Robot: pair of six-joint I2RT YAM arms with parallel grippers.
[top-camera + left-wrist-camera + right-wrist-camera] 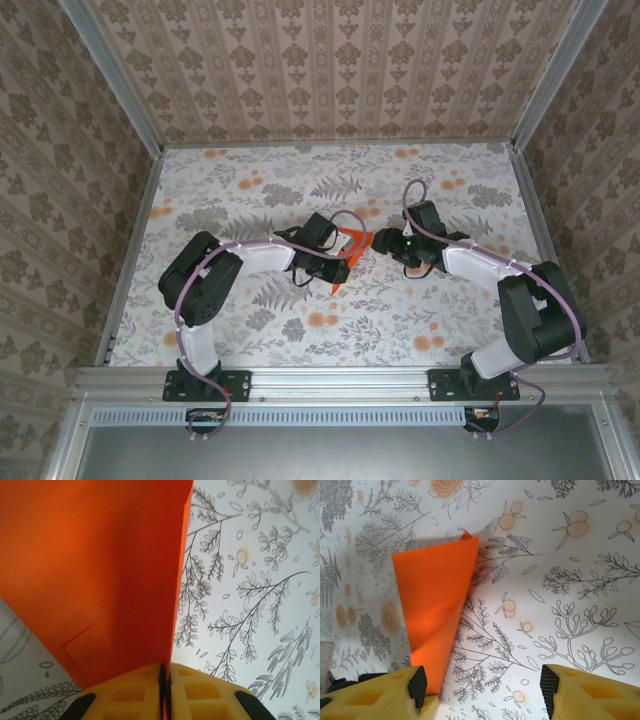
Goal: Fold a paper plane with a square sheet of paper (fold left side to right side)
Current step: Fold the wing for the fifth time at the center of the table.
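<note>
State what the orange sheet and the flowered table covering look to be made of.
The orange sheet looks like thin matte paper: it holds sharp creases and shows a fine, flat edge. The table covering is probably printed paper or vinyl: smooth, flat floral print, no weave visible; which one is unclear.

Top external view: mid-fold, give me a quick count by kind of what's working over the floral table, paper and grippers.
orange paper: 1, creased
grippers: 2, the left gripper shut on the paper's edge, the right gripper open beside it
Total: 3
</note>
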